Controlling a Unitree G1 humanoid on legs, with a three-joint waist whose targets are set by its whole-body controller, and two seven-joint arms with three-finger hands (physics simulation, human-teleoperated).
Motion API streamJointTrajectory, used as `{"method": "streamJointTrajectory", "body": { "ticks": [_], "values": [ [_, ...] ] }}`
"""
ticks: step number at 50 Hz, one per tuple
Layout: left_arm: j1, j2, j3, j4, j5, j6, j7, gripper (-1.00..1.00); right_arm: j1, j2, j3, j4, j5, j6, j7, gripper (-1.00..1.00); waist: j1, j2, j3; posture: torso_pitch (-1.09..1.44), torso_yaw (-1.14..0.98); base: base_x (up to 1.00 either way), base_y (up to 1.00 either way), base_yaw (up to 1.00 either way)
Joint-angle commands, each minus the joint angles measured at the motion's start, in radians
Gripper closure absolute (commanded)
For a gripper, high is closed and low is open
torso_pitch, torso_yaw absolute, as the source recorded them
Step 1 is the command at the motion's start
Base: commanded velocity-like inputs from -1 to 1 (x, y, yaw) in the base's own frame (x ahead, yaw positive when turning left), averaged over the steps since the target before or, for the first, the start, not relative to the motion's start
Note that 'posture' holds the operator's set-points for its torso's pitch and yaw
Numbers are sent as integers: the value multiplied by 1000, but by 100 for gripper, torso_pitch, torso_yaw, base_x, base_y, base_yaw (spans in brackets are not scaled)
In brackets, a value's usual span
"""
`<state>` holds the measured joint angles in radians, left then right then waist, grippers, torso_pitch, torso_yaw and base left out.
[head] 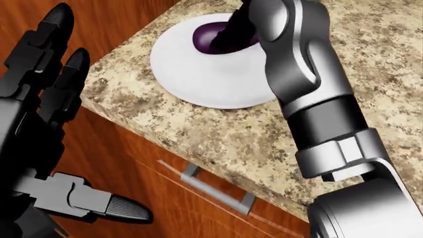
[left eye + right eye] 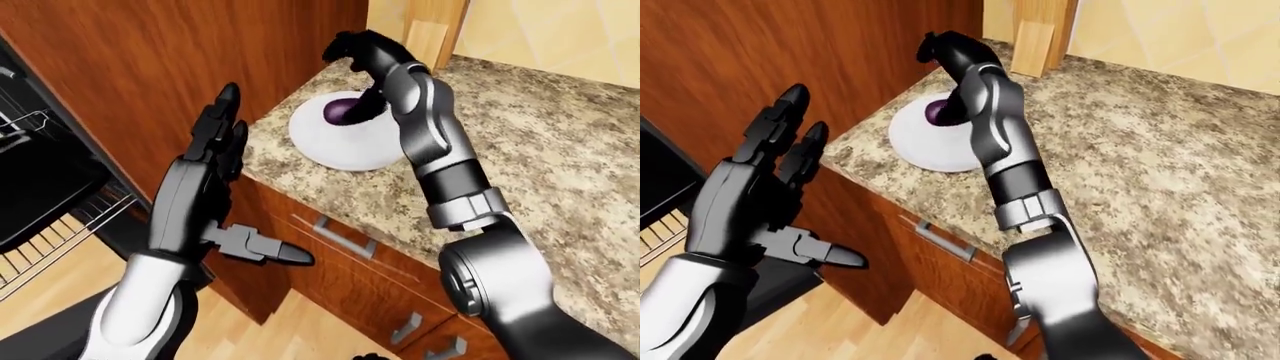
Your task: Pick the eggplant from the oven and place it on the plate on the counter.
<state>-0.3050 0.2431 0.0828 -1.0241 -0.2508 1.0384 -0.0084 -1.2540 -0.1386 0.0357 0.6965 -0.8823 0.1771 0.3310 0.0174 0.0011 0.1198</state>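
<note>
The purple eggplant (image 2: 338, 111) lies on the white plate (image 2: 345, 150) near the counter's left corner; the head view shows it at the plate's top (image 1: 206, 34), partly hidden by my right wrist. My right hand (image 2: 347, 47) hovers above the eggplant, fingers loosely curled and holding nothing. My left hand (image 2: 240, 187) is raised beside the counter edge at the left, open with fingers spread and thumb out, also empty.
The granite counter (image 2: 540, 150) stretches to the right. A wooden board (image 2: 425, 37) leans against the wall above the plate. Drawers with metal handles (image 2: 343, 235) sit below the counter. The open oven with wire racks (image 2: 40, 202) is at the far left, beside a tall wood cabinet (image 2: 200, 52).
</note>
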Motion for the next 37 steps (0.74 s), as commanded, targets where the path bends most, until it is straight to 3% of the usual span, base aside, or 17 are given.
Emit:
{"method": "streamJointTrajectory", "body": {
  "ticks": [1,8,14,18,20,24,31,37],
  "values": [
    [-23,-3,10,-23,38,-20,-20,-100,-30,-19,-16,-102,-4,20,44,-42,-1,3,-35,8,0,0,0,0],
    [-52,-14,14,-23,62,1,-34,-100,84,-63,-38,-448,-37,110,221,-50,1,1,-73,1,0,0,0,0],
    [-81,56,65,-23,-90,17,65,-100,154,-108,-79,-644,-34,162,313,-58,-2,4,-92,0,0,0,0,0],
    [-54,178,139,-23,-327,-24,217,-100,217,-161,-115,-807,-23,212,381,-68,-4,9,-96,0,0,0,0,0],
    [-30,256,186,-23,-460,-62,297,-100,248,-186,-140,-909,-11,252,416,-84,-5,12,-96,0,0,0,0,0],
    [24,347,281,-23,-608,-111,372,-100,282,-238,-165,-1054,4,321,490,-100,-8,22,-93,0,0,0,0,0],
    [86,409,330,-23,-689,-180,418,-100,378,-322,-228,-1245,45,409,557,-100,-13,34,-86,0,0,0,0,0],
    [133,406,388,-23,-680,-205,395,-100,471,-388,-290,-1413,82,492,608,-100,-17,36,-83,0,0,0,0,0]
  ]
}}
